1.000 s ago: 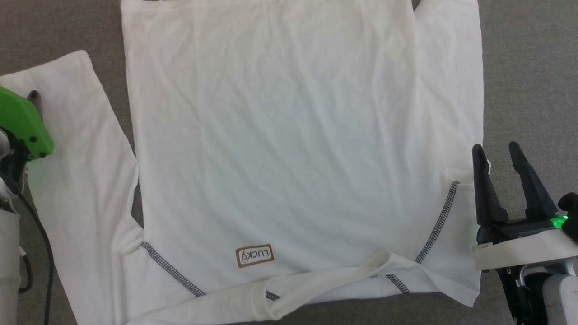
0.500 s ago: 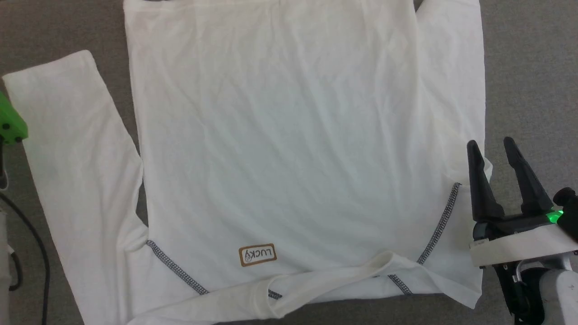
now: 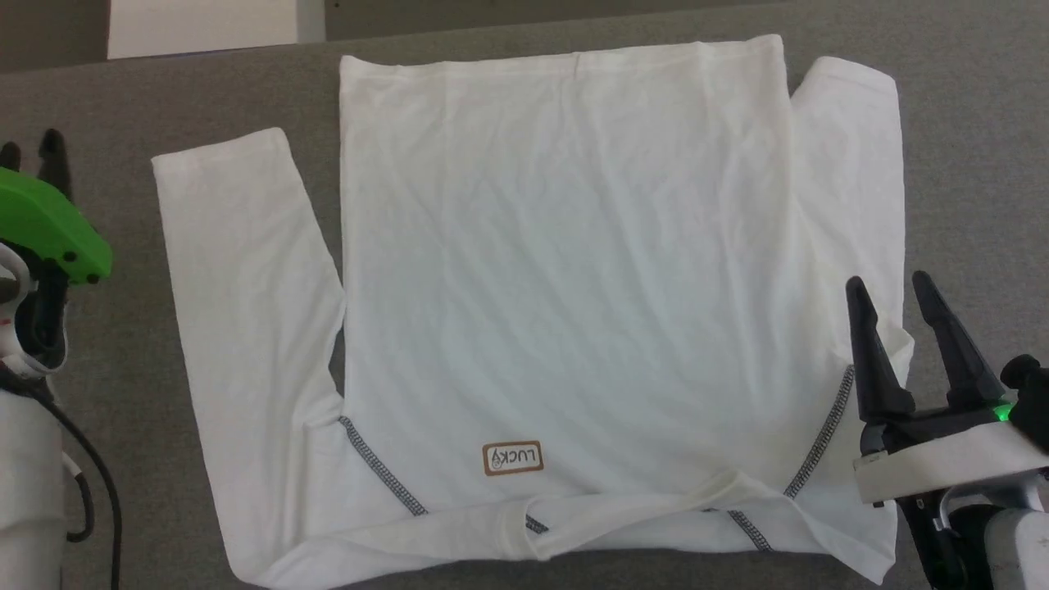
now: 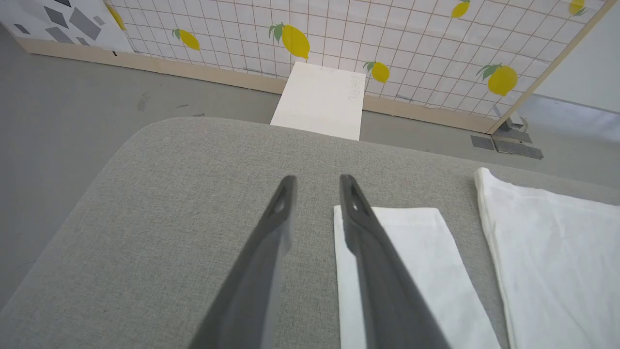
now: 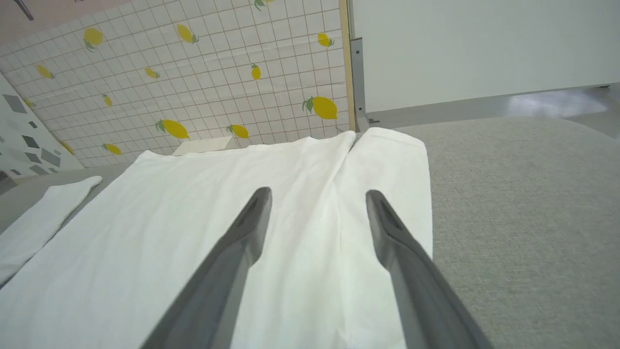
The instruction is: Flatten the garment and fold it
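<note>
L hand [image 4: 317, 180] part-spread, empty, above the surface [image 3: 967, 164] nr its left edge, near the shirt's left cuff. R hand [image 3: 889, 283] spread wide, empty, over the shirt [image 3: 565, 270] at its right sleeve; contact w/ fabric unclear. Shirt lies flat mid-surface, collar twd near edge. Brown-framed label [image 3: 512, 458] reads "LUCKY", upside down. White box [image 4: 319, 99] past far edge; its faint writing unreadable.

We have bare grey tabletop [image 3: 139, 369] to pass over left of the garment [image 3: 565, 270] and along its right edge (a slim strip also opens between the left sleeve [image 3: 238, 311] and the body). A white box [image 4: 319, 99] stands beyond the far edge.
</note>
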Tool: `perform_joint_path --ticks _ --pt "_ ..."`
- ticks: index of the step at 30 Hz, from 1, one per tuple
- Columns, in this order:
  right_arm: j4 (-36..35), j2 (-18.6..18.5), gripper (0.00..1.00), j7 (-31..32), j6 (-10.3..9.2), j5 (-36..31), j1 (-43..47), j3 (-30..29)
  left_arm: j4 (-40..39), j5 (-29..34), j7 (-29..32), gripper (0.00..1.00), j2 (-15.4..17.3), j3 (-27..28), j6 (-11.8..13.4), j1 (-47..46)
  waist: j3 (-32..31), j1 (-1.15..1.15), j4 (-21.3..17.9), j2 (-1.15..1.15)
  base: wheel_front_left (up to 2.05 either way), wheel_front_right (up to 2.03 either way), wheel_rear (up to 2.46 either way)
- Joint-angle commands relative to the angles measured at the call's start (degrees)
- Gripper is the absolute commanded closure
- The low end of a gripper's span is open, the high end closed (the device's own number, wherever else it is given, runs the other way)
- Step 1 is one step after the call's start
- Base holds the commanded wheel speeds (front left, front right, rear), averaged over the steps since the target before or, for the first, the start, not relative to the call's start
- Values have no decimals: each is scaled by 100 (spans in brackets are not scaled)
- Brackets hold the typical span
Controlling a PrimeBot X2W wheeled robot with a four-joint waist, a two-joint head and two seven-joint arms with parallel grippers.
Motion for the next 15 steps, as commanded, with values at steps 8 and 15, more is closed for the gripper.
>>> perform_joint_path --ticks 8,15 --pt "-118 2 0 -9 -9 72 -86 93 59 -297 1038 0 113 -51 74 -234 512 0 -297 0 0 0 0" --pt "7 3 0 -161 -9 209 -332 297 -174 -494 2240 0 255 -23 509 -499 1024 0 -623 0 0 0 0"
